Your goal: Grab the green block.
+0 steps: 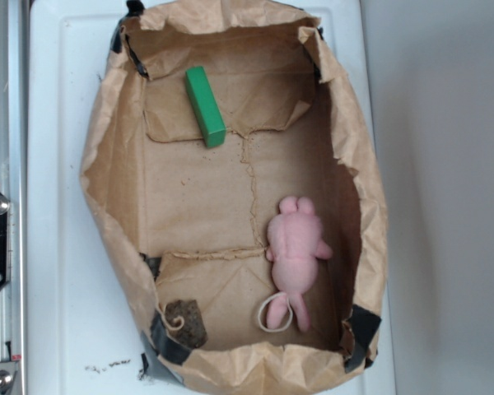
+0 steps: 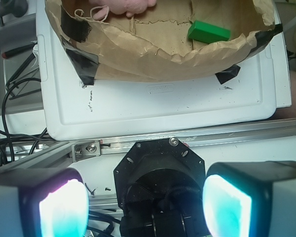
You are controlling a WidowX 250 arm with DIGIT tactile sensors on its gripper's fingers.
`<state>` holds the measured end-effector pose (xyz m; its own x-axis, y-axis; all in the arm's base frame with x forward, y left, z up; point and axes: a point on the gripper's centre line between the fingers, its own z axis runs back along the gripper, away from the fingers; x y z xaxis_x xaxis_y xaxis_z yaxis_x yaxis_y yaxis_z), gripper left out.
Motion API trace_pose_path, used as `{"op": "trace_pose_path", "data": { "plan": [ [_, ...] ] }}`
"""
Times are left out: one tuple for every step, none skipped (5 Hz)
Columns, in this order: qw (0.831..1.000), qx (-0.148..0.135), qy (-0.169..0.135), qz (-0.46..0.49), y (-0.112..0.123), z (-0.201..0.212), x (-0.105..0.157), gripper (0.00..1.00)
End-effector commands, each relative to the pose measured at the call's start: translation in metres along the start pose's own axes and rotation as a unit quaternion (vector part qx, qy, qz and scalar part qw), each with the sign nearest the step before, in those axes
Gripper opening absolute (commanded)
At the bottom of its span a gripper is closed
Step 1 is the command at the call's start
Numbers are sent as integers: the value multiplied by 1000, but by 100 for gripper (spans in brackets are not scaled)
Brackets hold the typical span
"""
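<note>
The green block (image 1: 205, 106) lies on the floor of an open brown paper bag (image 1: 115, 189), near its far left corner in the exterior view. The wrist view catches the green block (image 2: 208, 31) just inside the bag's near wall, at upper right. My gripper (image 2: 144, 205) does not show in the exterior view. In the wrist view it hangs outside the bag, over the robot's black base, well short of the block. Its two glowing pads (image 2: 63, 210) stand wide apart with nothing between them, so it is open.
A pink plush toy (image 1: 295, 251) with a loop string lies in the bag's right half. A dark brown lump (image 1: 187, 321) sits at the bag's near left corner. The bag rests on a white tray (image 2: 163, 108). An aluminium rail (image 2: 187, 140) and cables (image 2: 15, 103) flank the tray.
</note>
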<state>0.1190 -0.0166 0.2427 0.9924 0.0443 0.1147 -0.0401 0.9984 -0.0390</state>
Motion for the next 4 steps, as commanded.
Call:
{"op": "trace_pose_path", "data": {
  "plan": [
    [1000,0,0,0,0,0,0,100],
    [1000,0,-14,17,-1,5,19,100],
    [999,-3,-23,30,3,15,21,100],
    [999,-3,-14,43,-2,20,12,100]
  ]
}}
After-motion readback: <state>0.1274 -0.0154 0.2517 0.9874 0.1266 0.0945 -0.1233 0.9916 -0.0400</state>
